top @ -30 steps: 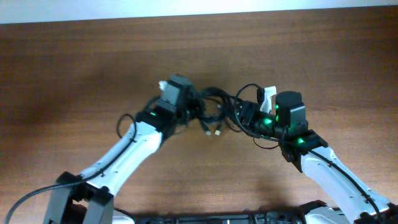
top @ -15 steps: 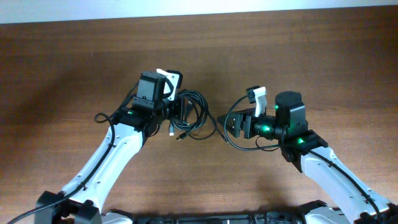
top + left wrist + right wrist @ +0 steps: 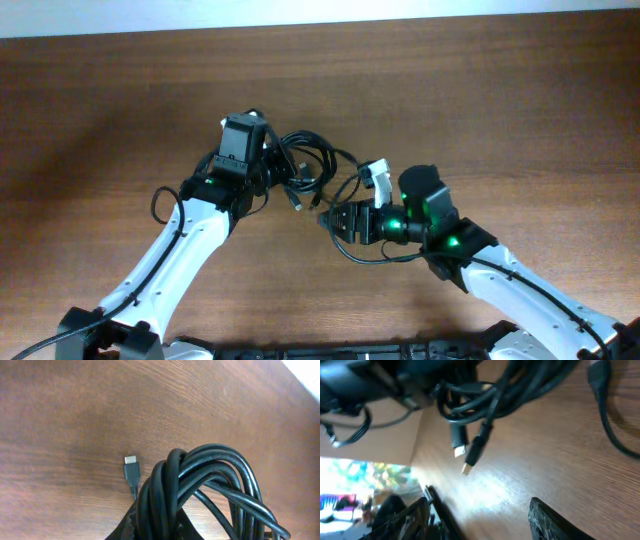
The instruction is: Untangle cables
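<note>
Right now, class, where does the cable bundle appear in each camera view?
Overhead: cable bundle at centre, slightly left.
Left wrist: lower right, close up.
Right wrist: across the top.
Shared landmark: the silver-tipped plug beside or hanging under the bundle, seen in all three.

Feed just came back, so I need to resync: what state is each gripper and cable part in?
left gripper: shut on cable bundle.
right gripper: open, empty, beside the bundle.
cable bundle: tangled, strands looped over each other.
plug ends: loose, dangling from the bundle.
</note>
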Controlling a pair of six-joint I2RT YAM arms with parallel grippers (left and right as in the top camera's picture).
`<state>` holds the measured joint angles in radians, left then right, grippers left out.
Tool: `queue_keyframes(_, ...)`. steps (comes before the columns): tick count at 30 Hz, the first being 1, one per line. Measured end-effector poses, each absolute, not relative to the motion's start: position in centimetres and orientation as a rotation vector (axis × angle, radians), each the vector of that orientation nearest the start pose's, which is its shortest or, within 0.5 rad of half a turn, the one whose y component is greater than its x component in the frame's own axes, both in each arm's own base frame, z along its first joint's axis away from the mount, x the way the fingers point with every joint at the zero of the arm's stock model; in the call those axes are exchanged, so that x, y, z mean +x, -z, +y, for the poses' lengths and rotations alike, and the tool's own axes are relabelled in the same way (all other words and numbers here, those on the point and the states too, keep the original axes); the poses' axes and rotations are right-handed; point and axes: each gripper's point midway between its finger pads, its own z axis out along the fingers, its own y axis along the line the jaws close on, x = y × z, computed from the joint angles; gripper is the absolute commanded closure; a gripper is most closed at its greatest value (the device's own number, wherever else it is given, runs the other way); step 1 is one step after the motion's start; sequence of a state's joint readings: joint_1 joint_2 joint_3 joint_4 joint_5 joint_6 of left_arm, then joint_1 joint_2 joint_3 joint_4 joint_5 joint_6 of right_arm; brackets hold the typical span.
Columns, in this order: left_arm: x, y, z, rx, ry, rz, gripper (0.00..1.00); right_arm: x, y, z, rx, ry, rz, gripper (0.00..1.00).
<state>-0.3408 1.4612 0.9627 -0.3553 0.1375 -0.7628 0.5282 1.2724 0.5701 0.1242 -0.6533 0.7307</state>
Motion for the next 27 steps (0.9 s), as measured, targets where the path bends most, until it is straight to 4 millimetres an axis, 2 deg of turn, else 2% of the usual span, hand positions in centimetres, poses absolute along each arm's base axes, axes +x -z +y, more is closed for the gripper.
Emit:
queue_keyframes(2, 36.4, -12.7, -15.4, -0.561, 0.671, 2.480, 1.00, 25.3, -13.5, 26.2, -0.088, -1.333, 2.372, 0.47)
queue_keyframes(5, 36.3, -12.6, -15.6, -0.636, 0.705, 2.479, 1.00, 26.4, -13.3, 25.7, 0.020, -1.271, 2.363, 0.49)
queue_keyframes(7, 36.1, -12.5, -15.7, -0.661, 0.718, 2.487, 1.00, 26.9, -13.5, 25.6, 0.051, -1.260, 2.346, 0.50)
queue_keyframes(11, 35.6, -12.4, -16.3, -0.664, 0.730, 2.502, 1.00, 28.0, -14.8, 25.7, 0.066, -1.261, 2.268, 0.60)
queue_keyframes(14, 35.1, -12.4, -17.4, -0.634, 0.750, 2.518, 1.00, 28.2, -14.8, 25.7, 0.077, -1.255, 2.264, 0.61)
queue_keyframes(19, 35.1, -12.5, -17.5, -0.682, 0.766, 2.511, 1.00, 28.1, -14.8, 25.7, 0.081, -1.257, 2.269, 0.72)
queue_keyframes(21, 35.1, -12.5, -17.5, -0.697, 0.770, 2.507, 1.00, 28.0, -14.8, 25.8, 0.079, -1.260, 2.270, 0.81)
queue_keyframes(23, 35.2, -12.5, -17.5, -0.704, 0.774, 2.502, 1.00, 27.7, -14.8, 26.1, 0.067, -1.267, 2.274, 0.96)
queue_keyframes(27, 35.2, -12.6, -17.5, -0.708, 0.779, 2.501, 1.00, 27.5, -14.5, 26.2, 0.066, -1.261, 2.287, 0.96)
